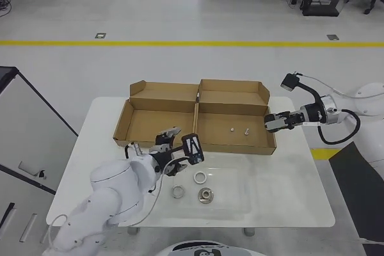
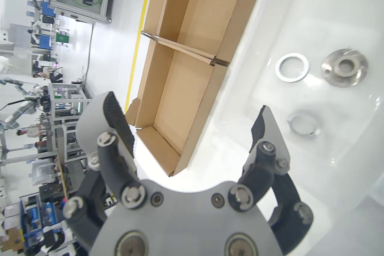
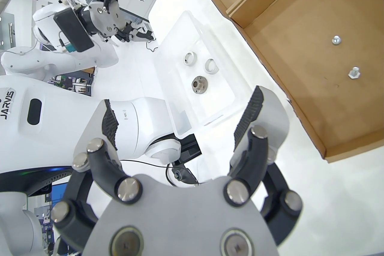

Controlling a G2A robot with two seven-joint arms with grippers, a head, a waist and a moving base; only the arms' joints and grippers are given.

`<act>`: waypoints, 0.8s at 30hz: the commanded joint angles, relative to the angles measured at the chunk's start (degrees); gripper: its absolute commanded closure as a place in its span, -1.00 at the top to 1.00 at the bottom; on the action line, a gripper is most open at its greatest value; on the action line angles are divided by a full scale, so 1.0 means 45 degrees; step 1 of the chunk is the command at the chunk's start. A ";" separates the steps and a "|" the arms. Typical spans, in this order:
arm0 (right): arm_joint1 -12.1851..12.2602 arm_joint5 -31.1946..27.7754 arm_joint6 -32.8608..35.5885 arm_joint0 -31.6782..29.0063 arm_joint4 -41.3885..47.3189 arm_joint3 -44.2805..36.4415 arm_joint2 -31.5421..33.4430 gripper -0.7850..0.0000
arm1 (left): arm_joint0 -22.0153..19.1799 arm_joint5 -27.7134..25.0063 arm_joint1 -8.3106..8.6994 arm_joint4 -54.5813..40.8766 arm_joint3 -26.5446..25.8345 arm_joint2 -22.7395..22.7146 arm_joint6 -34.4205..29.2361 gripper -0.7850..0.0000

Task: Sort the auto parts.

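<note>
Layout: a white table [image 1: 288, 192] carries two shallow cardboard boxes side by side along its far part, with touching walls, and a clear tray [image 1: 233, 189] nearer the robot.

1. Left box [image 1: 150, 121]: no parts lie on its floor.
2. Left gripper [image 1: 168, 135]: positioned over the near wall of the left box, toward that box's right end and just left of the tray's far corner. In the left wrist view the left gripper [image 2: 192, 125] has its fingers spread wide, with nothing between the pads.
3. Clear tray: contains three metal parts, none touching another.
   - Ring [image 1: 178, 191]: leftmost, lying flat.
   - Flat washer [image 1: 199, 176]: to the right of the ring and farther from the robot.
   - Flanged hub [image 1: 205, 195]: to the right of the ring, nearer than the washer, resting on its flange.
4. Right box [image 1: 217, 137]: holds two bolts near the centre of its floor, side by side and apart. Left bolt [image 1: 233, 130] and right bolt [image 1: 246, 132] both stand on their heads with the shank upward.
5. Right gripper [image 1: 267, 123]: positioned at the right wall of the right box, well apart from the tray. In the right wrist view the right gripper [image 3: 180, 119] has its fingers spread, and nothing is held.
</note>
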 commanded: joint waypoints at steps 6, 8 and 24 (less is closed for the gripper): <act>0.0000 0.0000 0.0000 -0.0001 0.0000 0.0000 0.0000 1.00 | -0.4060 0.2566 0.0514 -0.2754 0.1049 0.3502 -0.2528 1.00; 0.0000 0.0000 0.0000 -0.0001 0.0000 0.0000 0.0000 1.00 | -0.5388 0.3154 0.0645 -0.3654 0.1444 0.4644 -0.3116 1.00; 0.0000 0.0000 0.0000 -0.0001 0.0000 0.0000 0.0000 1.00 | -1.1607 0.4516 0.0356 -0.8444 0.3675 0.9875 -0.4251 1.00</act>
